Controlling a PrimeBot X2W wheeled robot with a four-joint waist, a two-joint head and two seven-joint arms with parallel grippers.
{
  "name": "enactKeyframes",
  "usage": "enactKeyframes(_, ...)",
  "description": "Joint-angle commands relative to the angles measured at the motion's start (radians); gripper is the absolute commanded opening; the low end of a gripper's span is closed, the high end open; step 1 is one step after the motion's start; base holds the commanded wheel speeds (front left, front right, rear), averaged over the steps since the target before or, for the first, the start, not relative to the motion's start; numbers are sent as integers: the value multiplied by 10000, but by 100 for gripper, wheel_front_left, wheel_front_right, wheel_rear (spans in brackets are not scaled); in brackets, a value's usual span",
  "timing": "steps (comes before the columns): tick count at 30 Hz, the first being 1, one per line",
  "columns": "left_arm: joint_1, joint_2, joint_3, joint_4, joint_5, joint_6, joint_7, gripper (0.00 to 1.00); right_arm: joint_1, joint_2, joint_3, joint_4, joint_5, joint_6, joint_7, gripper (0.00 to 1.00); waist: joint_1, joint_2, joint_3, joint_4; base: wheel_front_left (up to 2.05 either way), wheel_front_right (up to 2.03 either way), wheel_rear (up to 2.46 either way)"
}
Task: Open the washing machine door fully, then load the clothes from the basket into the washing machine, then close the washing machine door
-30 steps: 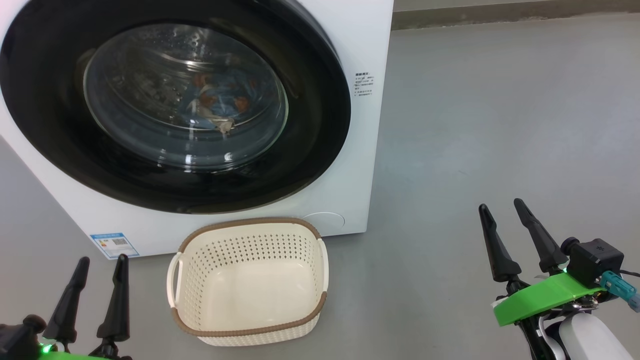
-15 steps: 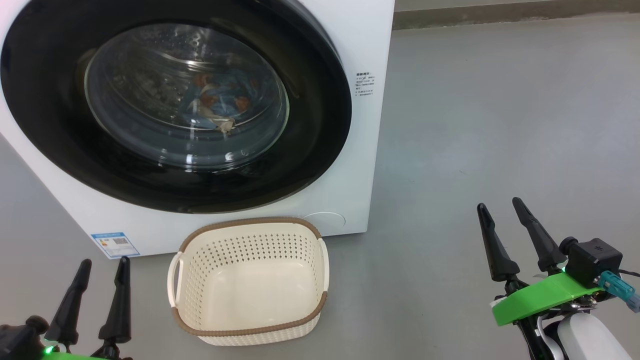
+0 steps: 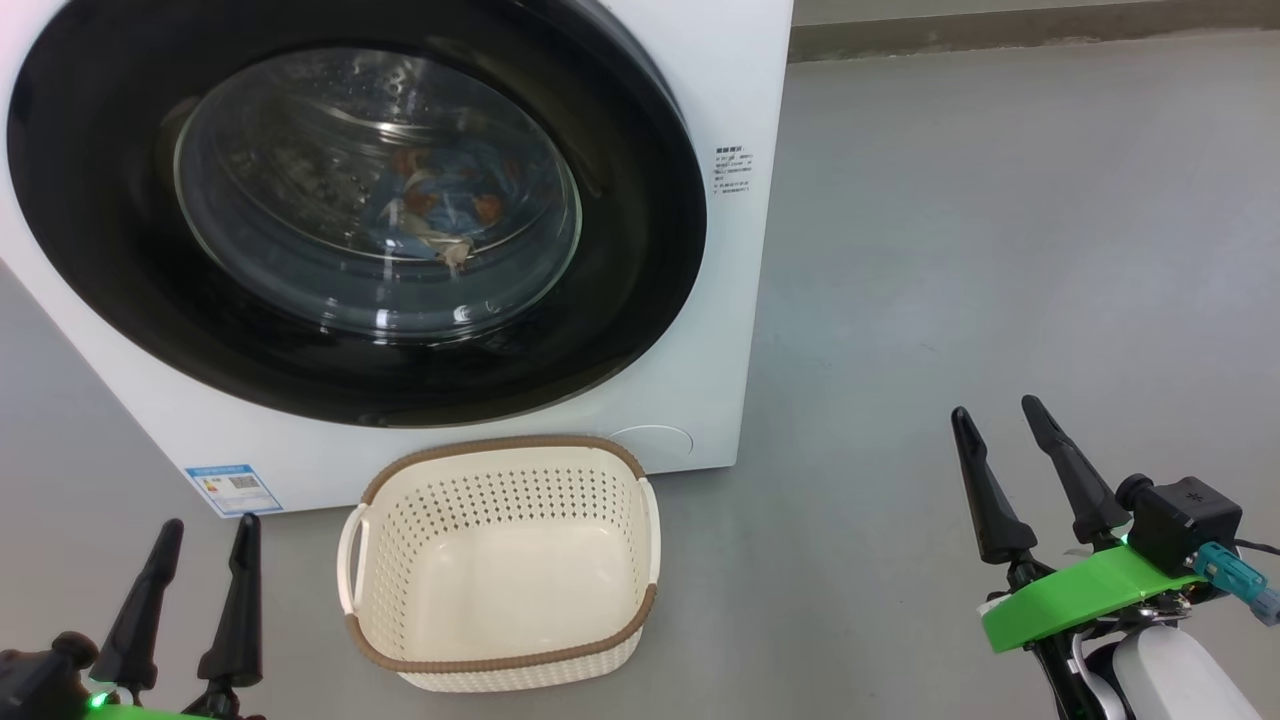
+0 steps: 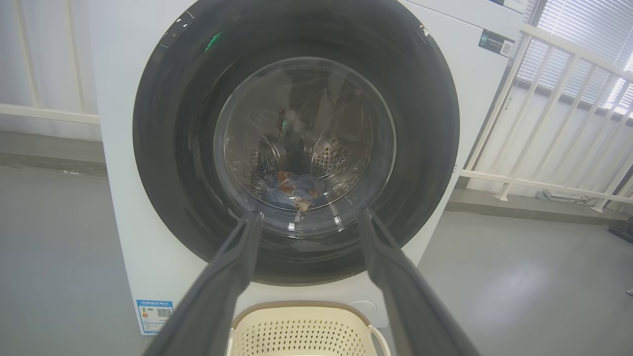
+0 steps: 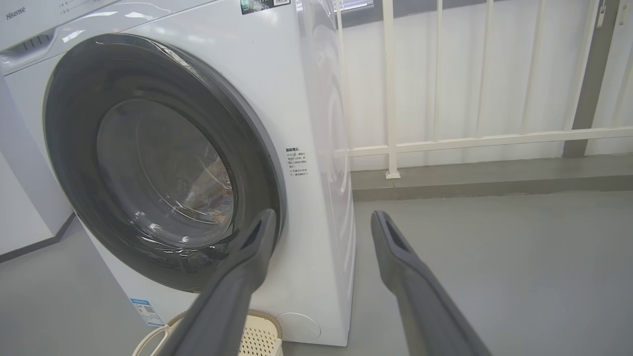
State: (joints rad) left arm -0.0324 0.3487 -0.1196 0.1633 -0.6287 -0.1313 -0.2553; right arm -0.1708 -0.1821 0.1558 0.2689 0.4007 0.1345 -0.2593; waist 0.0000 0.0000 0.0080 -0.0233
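Grey floor (image 3: pixel 950 250) took up right half of head view. Upper left: white washing machine (image 3: pixel 725 60), washing machine door (image 3: pixel 620 300) shut flat against its front. Light blue clothes (image 3: pixel 440 205) lay inside, seen through door glass. Cream basket (image 3: pixel 500 442) sat empty on floor, just below door. Lower left, left hand (image 3: pixel 208 520) spread wide, gripping nothing; lower right, right hand (image 3: pixel 995 406) likewise spread wide and bare.

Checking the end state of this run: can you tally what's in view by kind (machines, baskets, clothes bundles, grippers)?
washing machine: 1, its door shut
basket: 1, empty
clothes bundle: 1, in the drum behind the glass
grippers: 2, left gripper and right gripper, both open and holding nothing
Total: 5
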Motion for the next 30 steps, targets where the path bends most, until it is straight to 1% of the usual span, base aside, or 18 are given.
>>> enactKeyframes(1,-307,205,379,-162,86,6,-65,100,18,-95,190,-240,-54,-38,-25,100,0,0,-2,0,0,0,0)
enactKeyframes(12,-304,209,325,-94,31,6,-65,100,1,-114,245,-196,-13,-38,-25,100,0,0,-11,12,0,0,0)
enactKeyframes(13,0,0,-61,63,-10,0,0,0,0,-21,35,17,2,0,0,0,0,0,-12,12,0,0,0)
enactKeyframes(15,23,-120,-105,201,-21,0,4,0,32,37,48,188,4,2,0,0,0,0,-13,14,0,0,0)
enactKeyframes(17,146,-355,-189,410,-23,0,8,0,226,169,61,422,7,2,29,0,0,0,-13,14,0,0,0)
enactKeyframes(20,160,-453,-158,448,-238,0,85,0,281,217,13,453,271,1,104,0,2,0,-15,19,0,0,0)
enactKeyframes(24,141,-532,-81,447,-557,0,201,0,304,247,-70,418,667,0,219,0,22,0,-38,26,0,0,0)
enactKeyframes(28,111,-612,-4,467,-872,0,315,0,316,277,-151,402,1059,-2,332,0,2,0,-24,33,0,0,0)
enactKeyframes(30,90,-652,35,476,-1030,1,372,0,315,293,-192,394,1255,-2,388,0,1,0,-19,36,0,0,0)
